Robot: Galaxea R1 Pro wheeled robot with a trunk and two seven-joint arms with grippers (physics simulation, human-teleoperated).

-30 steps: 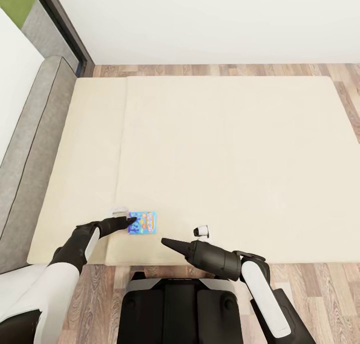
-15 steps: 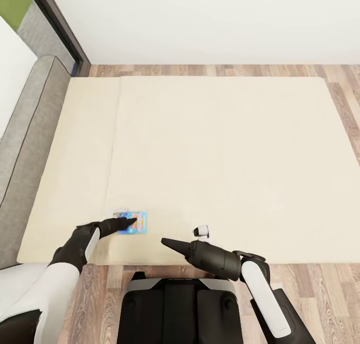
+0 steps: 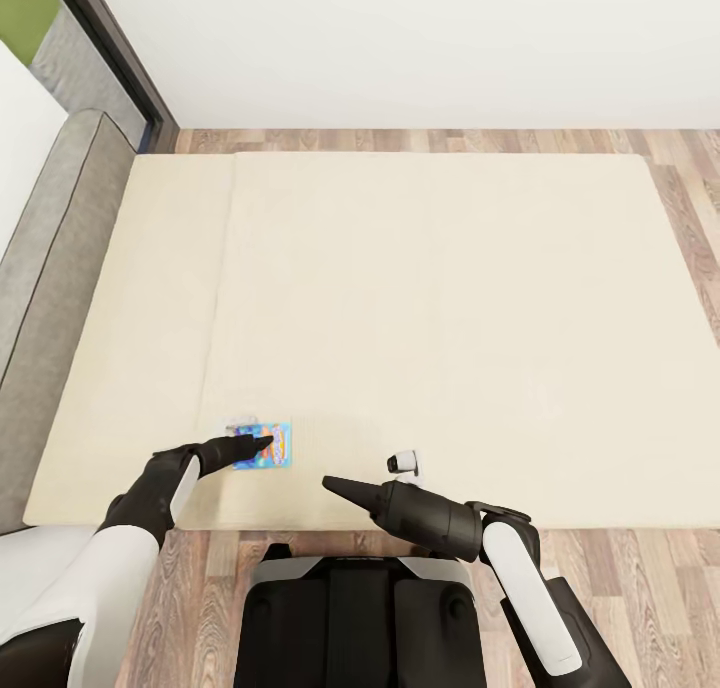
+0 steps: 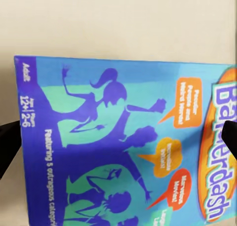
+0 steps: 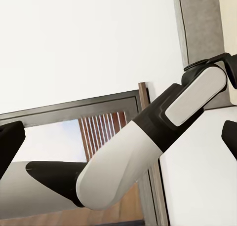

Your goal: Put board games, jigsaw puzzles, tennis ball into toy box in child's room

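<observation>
A small blue board game (image 3: 281,445) with orange-yellow print lies flat on the beige bed (image 3: 450,308), near its front edge. My left gripper (image 3: 260,442) reaches over the box's left part. In the left wrist view the board game (image 4: 123,112) lies close under the camera, and the left gripper (image 4: 117,143) is open with a dark fingertip at each side of the box. My right gripper (image 3: 330,484) hovers over the mattress to the right of the box, apart from it. The right wrist view has its fingers spread wide, with nothing between them.
A grey headboard (image 3: 55,258) runs along the bed's left side. A dark-framed window (image 3: 105,43) stands at the back left against the white wall (image 3: 420,38). Wood-plank floor (image 3: 640,588) borders the bed at the front, the back and the right.
The whole picture has slid left, so the camera has moved. The board game now sits further under my left gripper's tips. Both arms hold the same pose.
</observation>
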